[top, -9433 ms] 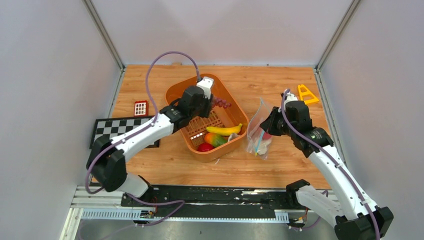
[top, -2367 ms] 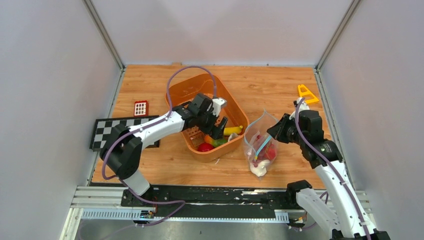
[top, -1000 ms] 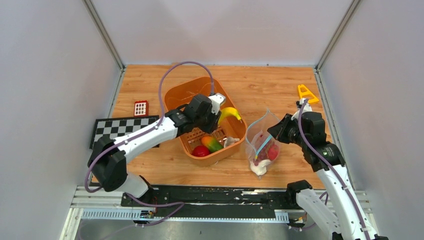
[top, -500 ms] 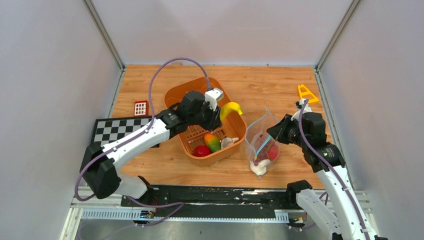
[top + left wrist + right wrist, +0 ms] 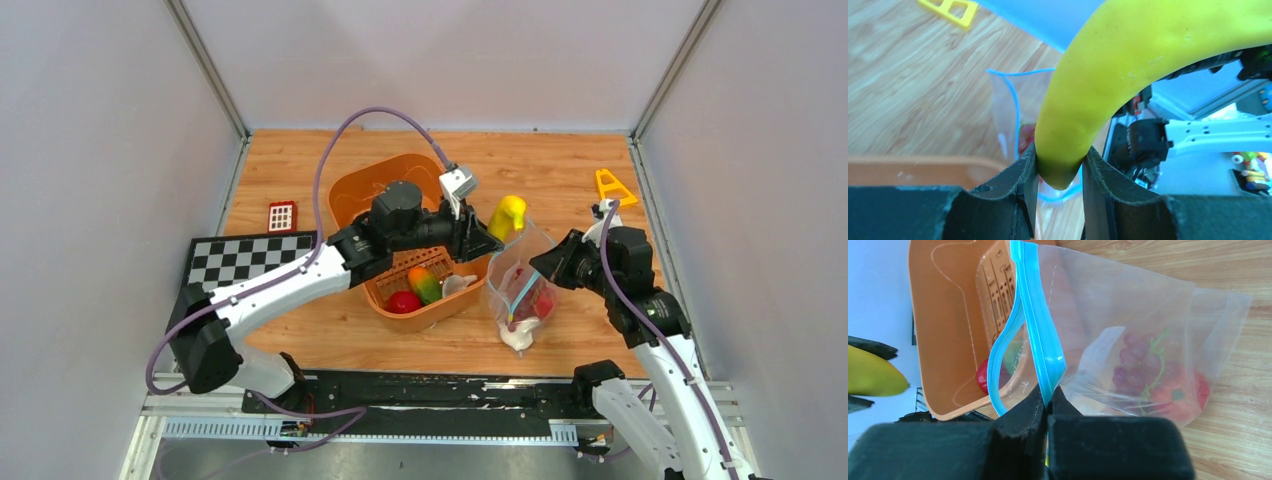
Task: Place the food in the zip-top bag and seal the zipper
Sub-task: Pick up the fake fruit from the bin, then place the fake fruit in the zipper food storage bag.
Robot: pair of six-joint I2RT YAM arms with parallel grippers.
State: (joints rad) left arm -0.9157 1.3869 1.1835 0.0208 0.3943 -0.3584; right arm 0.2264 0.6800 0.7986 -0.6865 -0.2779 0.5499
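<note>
My left hand [image 5: 488, 240] held the banana [image 5: 508, 214] by one end, grip narrowed on it, just beside the far edge of the zip-top bag [image 5: 520, 290] and past the basket [image 5: 362, 190]. The banana's long axis ran out from the hand and curved away. Overhead it looked foreshortened, so it probably stood steeply. My right hand [image 5: 550, 264] was pinched tight on the zipper [image 5: 1034, 325], the mouth gaping. The bag hung from that hand, its mouth held above the bench [image 5: 580, 165], with grapes [image 5: 1130, 365] and red fruit [image 5: 1193, 390] inside.
</note>
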